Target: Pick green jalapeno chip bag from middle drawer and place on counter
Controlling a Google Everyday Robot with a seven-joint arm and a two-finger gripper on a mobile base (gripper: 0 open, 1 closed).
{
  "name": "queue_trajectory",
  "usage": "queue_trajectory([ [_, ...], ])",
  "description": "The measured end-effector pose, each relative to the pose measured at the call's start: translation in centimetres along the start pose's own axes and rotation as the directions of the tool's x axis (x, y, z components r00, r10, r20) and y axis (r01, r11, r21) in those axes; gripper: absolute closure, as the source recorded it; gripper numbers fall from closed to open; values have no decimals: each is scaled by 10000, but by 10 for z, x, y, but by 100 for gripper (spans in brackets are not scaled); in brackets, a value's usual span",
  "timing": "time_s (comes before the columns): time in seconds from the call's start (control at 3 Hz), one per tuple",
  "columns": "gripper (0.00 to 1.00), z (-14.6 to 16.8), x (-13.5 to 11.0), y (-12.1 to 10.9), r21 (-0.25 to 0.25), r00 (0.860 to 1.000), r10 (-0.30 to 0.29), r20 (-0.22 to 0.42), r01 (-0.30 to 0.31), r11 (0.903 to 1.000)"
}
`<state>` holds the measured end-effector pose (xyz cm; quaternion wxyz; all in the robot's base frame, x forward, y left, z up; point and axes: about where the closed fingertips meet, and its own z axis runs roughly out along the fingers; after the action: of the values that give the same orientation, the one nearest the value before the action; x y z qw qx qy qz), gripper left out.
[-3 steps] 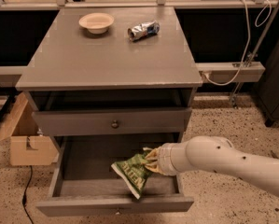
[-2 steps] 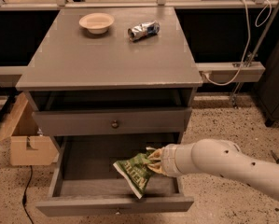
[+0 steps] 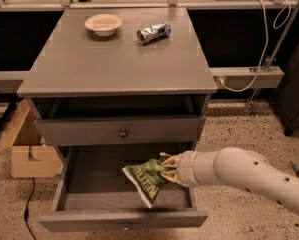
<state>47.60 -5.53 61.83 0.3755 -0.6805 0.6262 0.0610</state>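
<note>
The green jalapeno chip bag (image 3: 145, 178) hangs crumpled over the open middle drawer (image 3: 89, 176), near its right side. My gripper (image 3: 167, 169) reaches in from the right on a thick white arm and is shut on the bag's right end, holding it a little above the drawer's grey floor. The counter (image 3: 114, 59) is the flat grey top of the cabinet, above and behind the drawer.
A pale bowl (image 3: 103, 24) and a crumpled silver-and-blue foil packet (image 3: 153, 32) sit at the back of the counter. The upper drawer front with a round knob (image 3: 123, 133) is shut. A cardboard box (image 3: 26, 146) stands on the floor at the left. A white cable runs at the right.
The gripper and the bag have risen slightly and shifted a little to the right above the drawer floor.
</note>
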Motion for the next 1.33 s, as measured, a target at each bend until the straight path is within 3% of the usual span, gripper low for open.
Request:
queue_trajectory([
  [0.67,100,-108,-74,-80,1616,9983,-104,580,9,9869],
  [1.0,100,-148,-120,-129,2376,9948,-1007,172,937,9668],
  [1.33,100,-149,-124,-132,2366,9941,-1066,202,989,9666],
])
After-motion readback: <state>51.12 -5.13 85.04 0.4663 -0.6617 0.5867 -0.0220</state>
